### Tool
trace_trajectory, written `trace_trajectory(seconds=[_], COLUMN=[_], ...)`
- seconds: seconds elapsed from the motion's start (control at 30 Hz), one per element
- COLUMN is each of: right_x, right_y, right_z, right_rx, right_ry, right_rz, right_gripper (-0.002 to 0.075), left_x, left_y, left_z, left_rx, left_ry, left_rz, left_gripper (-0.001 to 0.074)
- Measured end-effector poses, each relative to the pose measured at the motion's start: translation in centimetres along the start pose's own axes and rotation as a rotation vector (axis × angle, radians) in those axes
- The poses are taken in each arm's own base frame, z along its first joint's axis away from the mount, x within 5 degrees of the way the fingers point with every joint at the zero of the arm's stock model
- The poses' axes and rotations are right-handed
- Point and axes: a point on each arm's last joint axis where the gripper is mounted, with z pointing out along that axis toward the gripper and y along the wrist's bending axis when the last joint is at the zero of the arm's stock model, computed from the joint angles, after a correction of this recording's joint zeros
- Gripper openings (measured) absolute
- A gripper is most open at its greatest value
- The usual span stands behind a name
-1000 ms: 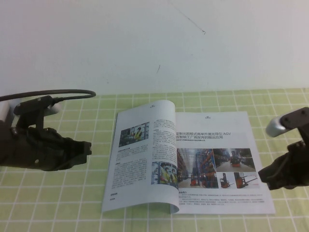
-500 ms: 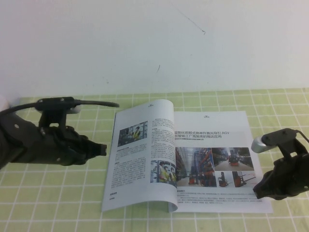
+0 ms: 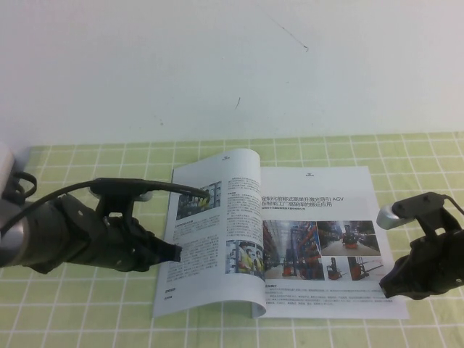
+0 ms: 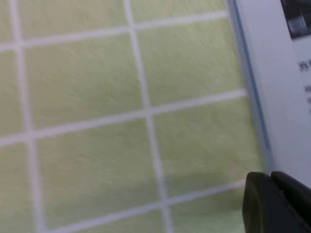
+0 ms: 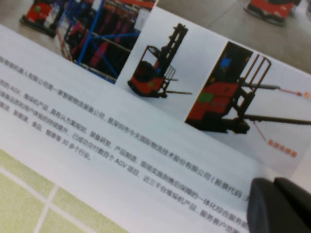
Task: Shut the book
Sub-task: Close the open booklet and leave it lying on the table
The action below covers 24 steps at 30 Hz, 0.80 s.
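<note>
The table (image 3: 72,312) has a light green cloth with white grid lines, and it reaches back to a white wall. Only one thing lies directly on it — the open book (image 3: 319,217), pages up. The left gripper (image 3: 176,252) is at the book's left edge, the right gripper (image 3: 389,284) at its near right corner — both low over the cloth.

Left arm (image 3: 65,235) extends low from the left side, forearm near level, pointing right. Left gripper (image 3: 172,252) sits at its tip, fingers (image 4: 260,206) pressed together. Right arm (image 3: 435,254) is bent at the right edge, wrist angled down. Right gripper (image 3: 390,284) points left, fingers (image 5: 262,206) likewise together.
</note>
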Motion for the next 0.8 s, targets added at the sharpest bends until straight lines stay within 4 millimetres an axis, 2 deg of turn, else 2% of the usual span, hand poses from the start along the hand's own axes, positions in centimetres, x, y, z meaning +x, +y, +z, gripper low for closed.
trace_trajectory(seconds=[0.17, 0.3, 0.43, 0.53, 0.67, 0.8], right_x=[-0.1, -0.1, -0.1, -0.1, -0.1, -0.1], right_y=[0.0, 0.1, 0.1, 0.2, 0.2, 0.2], right_z=[0.0, 0.0, 0.0, 0.1, 0.1, 0.1], right_rx=[-0.003, -0.007, -0.016, -0.021, -0.026, -0.027], right_ry=[0.0, -0.002, -0.007, -0.009, -0.01, -0.01], right_rz=[-0.003, 0.005, 0.027, 0.04, 0.044, 0.04], right_gripper=[-0.0001, -0.0001, -0.0001, -0.0001, -0.0001, -0.0001], left_x=[0.8, 1.1, 0.5, -0.4, -2.4, -4.4], left_y=[-2.8, -6.8, -11.0, -13.6, -16.0, -18.1], left_z=[0.4, 0.4, 0.2, 0.5, 0.9, -0.5], left_rx=[0.072, 0.173, 0.269, 0.329, 0.432, 0.568], left_ry=[0.042, 0.07, 0.055, 0.028, 0.031, 0.042], left_rz=[-0.009, 0.026, 0.081, 0.111, 0.083, 0.15], left_gripper=[-0.0003, -0.0003, -0.0003, -0.0003, -0.0003, -0.0003])
